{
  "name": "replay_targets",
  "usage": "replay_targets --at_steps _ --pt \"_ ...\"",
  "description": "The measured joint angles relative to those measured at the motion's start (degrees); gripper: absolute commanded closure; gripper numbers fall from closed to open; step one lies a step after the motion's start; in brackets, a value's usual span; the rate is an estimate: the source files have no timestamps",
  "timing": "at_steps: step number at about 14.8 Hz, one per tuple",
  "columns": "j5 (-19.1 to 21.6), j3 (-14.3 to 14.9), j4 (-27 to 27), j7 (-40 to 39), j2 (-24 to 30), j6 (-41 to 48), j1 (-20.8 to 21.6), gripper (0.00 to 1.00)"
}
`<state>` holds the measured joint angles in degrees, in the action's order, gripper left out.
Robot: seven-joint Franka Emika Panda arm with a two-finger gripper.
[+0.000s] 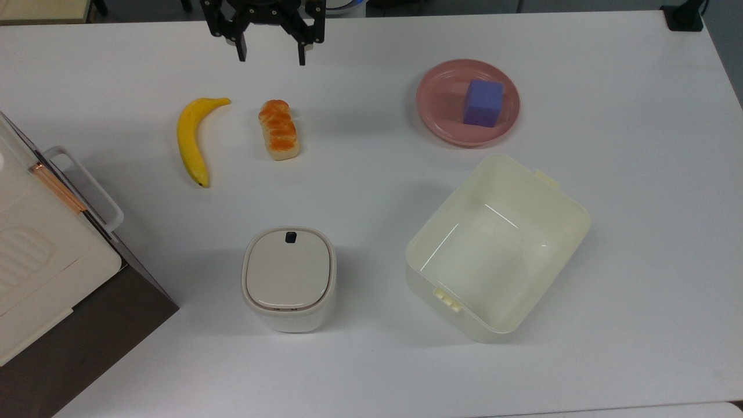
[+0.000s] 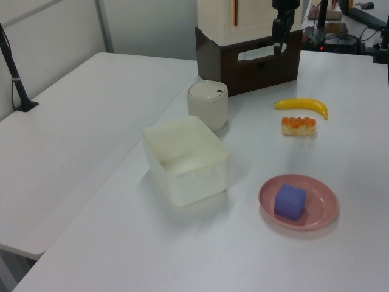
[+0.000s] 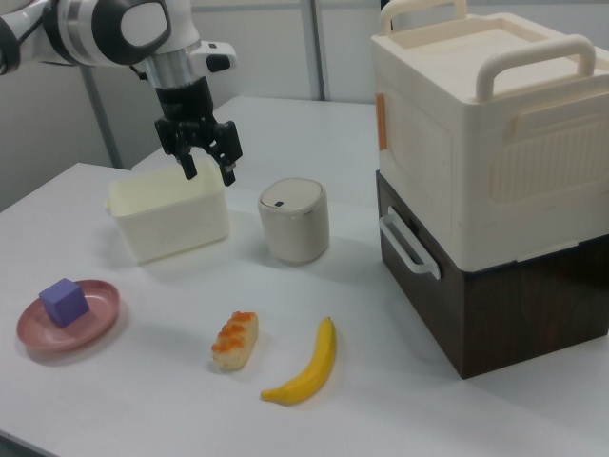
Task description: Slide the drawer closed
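Observation:
The drawer shows as a dark brown front panel (image 3: 423,286) with a white loop handle (image 3: 407,246), and it sits flush with the brown cabinet's face. That handle (image 1: 87,184) lies at the top view's left edge, and in the left view the handle (image 2: 261,53) is at the back. My gripper (image 1: 271,57) hangs open and holds nothing at the top view's far edge, beyond the banana and the bread and well away from the handle. In the right view the gripper (image 3: 208,173) hovers above the table in front of the cream tub.
A banana (image 1: 191,139) and a bread roll (image 1: 278,129) lie between the gripper and the cabinet. A pink plate (image 1: 435,116) carries a purple block (image 1: 483,103). A cream open tub (image 1: 574,215) and a lidded canister (image 1: 288,276) stand nearer. A cream case (image 3: 476,143) tops the cabinet.

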<state>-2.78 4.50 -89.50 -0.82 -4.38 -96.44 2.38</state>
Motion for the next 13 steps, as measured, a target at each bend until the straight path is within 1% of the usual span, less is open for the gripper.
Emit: replay_targets --at_steps 6,10,13 --pt "-0.78 -0.05 0.0 -0.41 0.21 0.7 1.4 0.0" --pt "-0.79 -0.09 0.0 -0.41 0.29 0.92 1.42 0.0" --pt "-0.79 -1.57 0.0 -0.41 0.32 1.74 0.51 0.0"
